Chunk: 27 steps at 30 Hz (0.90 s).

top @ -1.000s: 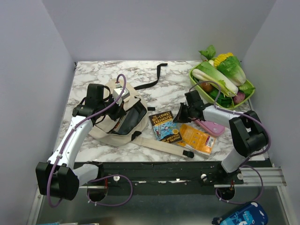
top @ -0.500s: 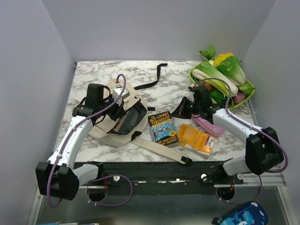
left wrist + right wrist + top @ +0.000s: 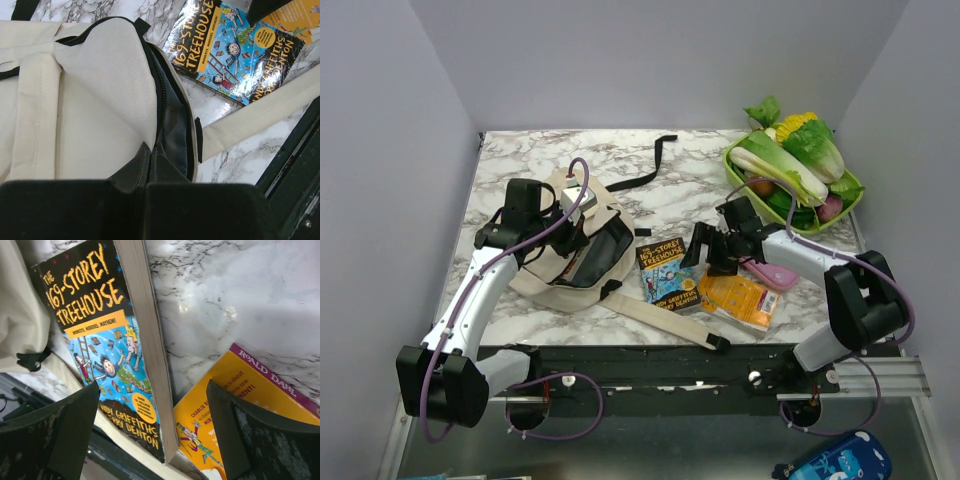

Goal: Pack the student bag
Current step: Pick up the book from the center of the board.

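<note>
The student bag (image 3: 548,262), cream fabric with black trim, lies at the table's left with its zipped mouth facing right. My left gripper (image 3: 576,236) is shut on the cream flap's black-trimmed zip edge at the bag's (image 3: 95,100) opening, holding it up; in the wrist view the left gripper (image 3: 146,186) pinches that edge. A Treehouse book (image 3: 669,272) lies right of the bag, partly on the bag's long beige strap (image 3: 660,315). My right gripper (image 3: 708,250) hangs open just above this book (image 3: 100,340), and the right gripper (image 3: 157,432) straddles its page edge. A yellow Roald Dahl book (image 3: 740,298) lies beside it.
A pink case (image 3: 772,271) lies right of the yellow book (image 3: 225,410). A green basket (image 3: 850,205) full of vegetables stands at the back right. A black strap (image 3: 655,165) trails behind the bag. The table's dark front rail (image 3: 650,360) runs close below the books.
My right gripper has gone from shut to open and has shifted over the Treehouse book's right edge. The book slid slightly left. The left arm has not moved.
</note>
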Each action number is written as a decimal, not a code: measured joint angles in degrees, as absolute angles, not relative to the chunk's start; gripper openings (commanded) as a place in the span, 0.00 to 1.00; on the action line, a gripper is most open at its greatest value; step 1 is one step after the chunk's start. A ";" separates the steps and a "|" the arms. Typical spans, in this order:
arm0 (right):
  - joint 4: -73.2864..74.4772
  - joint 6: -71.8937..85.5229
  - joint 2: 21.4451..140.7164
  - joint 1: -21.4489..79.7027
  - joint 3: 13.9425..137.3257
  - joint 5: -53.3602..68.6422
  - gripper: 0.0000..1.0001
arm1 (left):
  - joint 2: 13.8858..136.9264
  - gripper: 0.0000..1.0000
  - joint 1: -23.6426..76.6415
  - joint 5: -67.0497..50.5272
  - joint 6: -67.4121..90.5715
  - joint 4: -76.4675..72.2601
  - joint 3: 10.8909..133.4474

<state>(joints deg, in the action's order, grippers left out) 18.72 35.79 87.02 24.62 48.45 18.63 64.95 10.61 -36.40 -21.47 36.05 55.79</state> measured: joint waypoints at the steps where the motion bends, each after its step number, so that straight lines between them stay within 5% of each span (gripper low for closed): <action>1: 18.83 35.07 88.25 24.62 48.47 18.68 0.97 | 64.95 0.00 10.61 -36.40 -21.34 36.05 55.79; 27: 17.74 27.75 100.40 23.99 56.16 29.30 0.90 | 64.95 0.00 10.61 -36.23 -21.19 36.07 55.81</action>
